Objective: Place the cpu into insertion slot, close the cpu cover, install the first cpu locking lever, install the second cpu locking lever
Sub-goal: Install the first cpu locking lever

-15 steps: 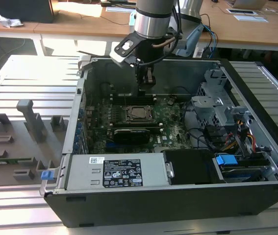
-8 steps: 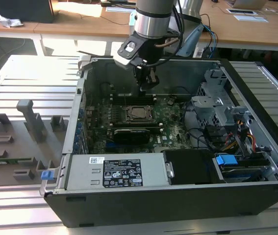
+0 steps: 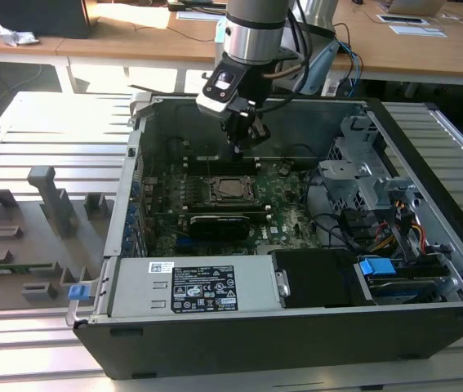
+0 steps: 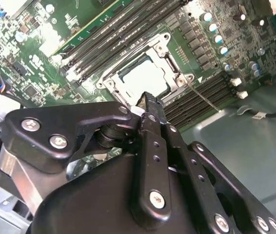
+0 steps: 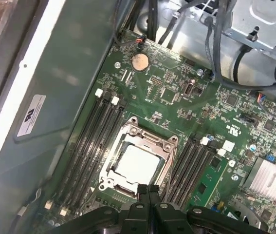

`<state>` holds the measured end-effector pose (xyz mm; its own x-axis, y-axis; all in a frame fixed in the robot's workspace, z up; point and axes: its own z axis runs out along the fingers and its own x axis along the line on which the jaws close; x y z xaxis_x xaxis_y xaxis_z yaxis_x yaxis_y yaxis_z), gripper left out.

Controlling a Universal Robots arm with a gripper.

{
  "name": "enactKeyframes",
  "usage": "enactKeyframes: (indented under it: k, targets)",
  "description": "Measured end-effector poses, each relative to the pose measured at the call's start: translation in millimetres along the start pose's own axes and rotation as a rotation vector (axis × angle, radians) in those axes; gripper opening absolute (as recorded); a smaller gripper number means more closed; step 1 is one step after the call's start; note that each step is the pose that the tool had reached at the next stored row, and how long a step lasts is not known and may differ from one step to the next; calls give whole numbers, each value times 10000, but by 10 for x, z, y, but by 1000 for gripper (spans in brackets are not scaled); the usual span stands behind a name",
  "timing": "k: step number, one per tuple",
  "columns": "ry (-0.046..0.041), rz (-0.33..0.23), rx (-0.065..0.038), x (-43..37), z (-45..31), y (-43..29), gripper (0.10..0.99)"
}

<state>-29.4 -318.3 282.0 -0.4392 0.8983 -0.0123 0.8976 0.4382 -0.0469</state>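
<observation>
Both fingers (image 5: 141, 191) meet, empty, over the cpu cover (image 5: 148, 137).

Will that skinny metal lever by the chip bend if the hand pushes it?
The lever looks like thin wire, so it probably flexes a little and springs back. It seems smooth, so the hand might slip off.

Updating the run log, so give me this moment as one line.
cpu cover: down over cpu | pincer: shut, nothing held, at the cover's edge
</observation>
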Motion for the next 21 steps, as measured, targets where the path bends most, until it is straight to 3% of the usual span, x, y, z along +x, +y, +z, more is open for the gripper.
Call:
enactKeyframes:
  k: [6,9,21]
  targets:
    - [-40,-865,-11,0,0,0,106]
    - [-76,-1618,-20,0,0,0,106]
    - [-174,-3701,-46,0,0,0,106]
